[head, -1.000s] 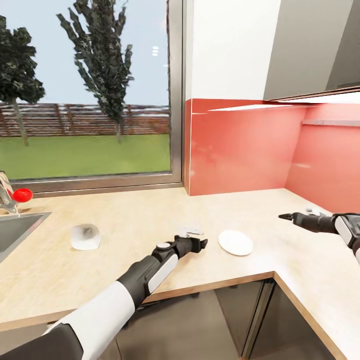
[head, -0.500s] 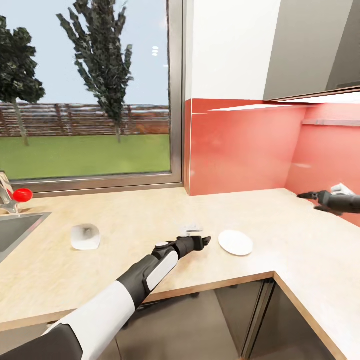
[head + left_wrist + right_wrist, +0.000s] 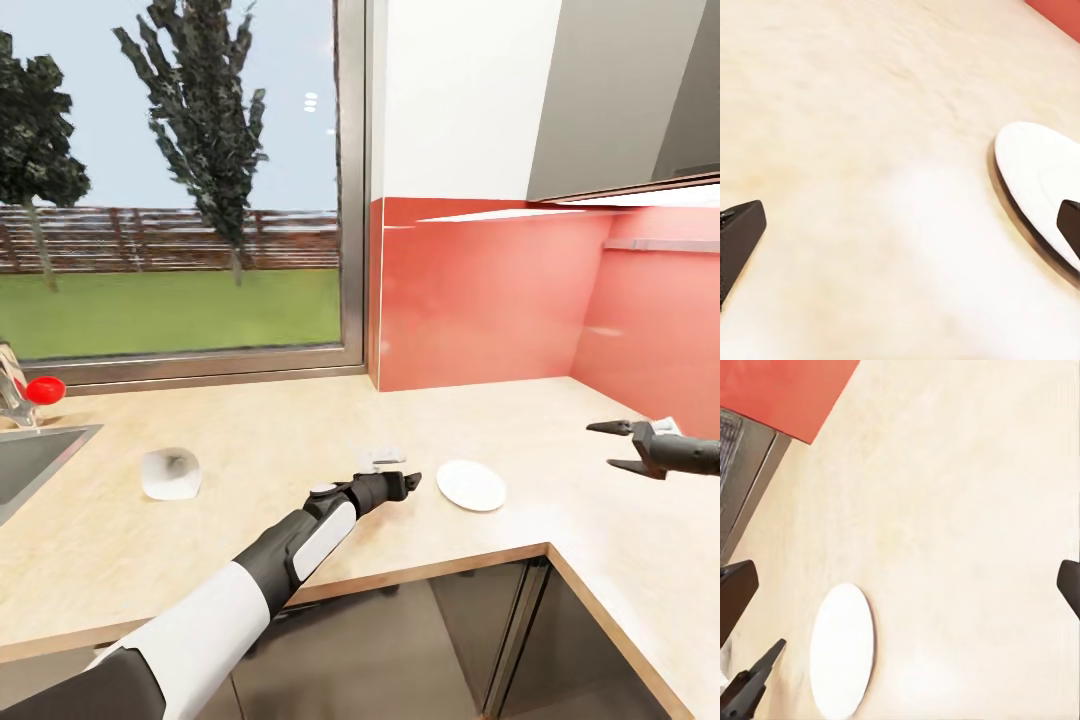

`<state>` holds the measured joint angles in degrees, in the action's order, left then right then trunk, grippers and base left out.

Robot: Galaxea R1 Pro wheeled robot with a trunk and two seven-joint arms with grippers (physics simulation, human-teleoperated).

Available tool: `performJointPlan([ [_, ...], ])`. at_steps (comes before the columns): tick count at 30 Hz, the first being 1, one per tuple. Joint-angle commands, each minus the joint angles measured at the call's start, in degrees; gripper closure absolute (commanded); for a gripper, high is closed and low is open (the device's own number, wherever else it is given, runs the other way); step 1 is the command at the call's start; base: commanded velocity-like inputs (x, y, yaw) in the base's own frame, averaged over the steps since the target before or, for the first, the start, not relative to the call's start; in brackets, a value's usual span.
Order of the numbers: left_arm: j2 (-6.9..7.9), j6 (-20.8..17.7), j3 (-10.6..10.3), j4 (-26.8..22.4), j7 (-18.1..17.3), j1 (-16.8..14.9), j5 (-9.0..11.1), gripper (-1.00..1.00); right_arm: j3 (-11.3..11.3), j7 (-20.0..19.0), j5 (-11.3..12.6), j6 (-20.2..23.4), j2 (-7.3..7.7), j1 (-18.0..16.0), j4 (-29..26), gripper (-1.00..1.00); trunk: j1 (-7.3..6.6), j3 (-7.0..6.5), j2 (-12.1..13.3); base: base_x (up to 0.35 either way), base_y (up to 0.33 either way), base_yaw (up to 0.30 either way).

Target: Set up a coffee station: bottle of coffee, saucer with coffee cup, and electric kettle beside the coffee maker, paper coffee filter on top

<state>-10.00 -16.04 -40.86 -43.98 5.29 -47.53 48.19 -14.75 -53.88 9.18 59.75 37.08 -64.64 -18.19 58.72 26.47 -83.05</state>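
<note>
A: Far left, sink corner set in the counter; a red-knobbed tap above it. Next along, the paper coffee filter, white and crumpled, sits alone on the wood.

B: Then the left gripper?

A: Low over the counter near the front edge; in the left wrist view its fingers stand wide apart, nothing between. Behind it a small pale object I cannot identify. Just right of the gripper lies the saucer, flat, bare, no cup on it.

B: Right side?

A: Right gripper hangs over the corner run of counter by the red backsplash; spread wide, empty.

B: Risks?

A: Saucer is thin and flat; my judgement is a low pinch could skid it toward the front edge rather than lift it. Left fingertips are near its rim, so a careless sweep could nudge it. Filter is light and may crush under a firm close.
</note>
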Motion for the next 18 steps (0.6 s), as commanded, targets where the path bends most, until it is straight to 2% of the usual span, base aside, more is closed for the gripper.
performJointPlan([
  [1,0.0,-0.33,-0.19,0.8,0.58,-0.02,1.2,-1.0,-0.15,-0.64,-0.03,0.25,-0.13,-0.05,0.26,-1.0,0.0,0.08,-0.03,0.0,0.0,0.0],
  [6,0.0,0.19,-0.18,0.79,0.59,-0.02,1.2,-1.0,0.04,-3.6,-0.04,0.25,-0.51,-0.05,0.68,-1.0,0.0,0.08,-0.03,0.0,0.0,0.0],
  [18,0.0,1.4,-0.44,0.8,0.52,-0.02,1.2,-1.0,0.27,-4.14,-0.13,0.25,-1.04,0.15,2.65,-1.0,0.0,0.08,-0.03,0.0,0.0,0.0],
])
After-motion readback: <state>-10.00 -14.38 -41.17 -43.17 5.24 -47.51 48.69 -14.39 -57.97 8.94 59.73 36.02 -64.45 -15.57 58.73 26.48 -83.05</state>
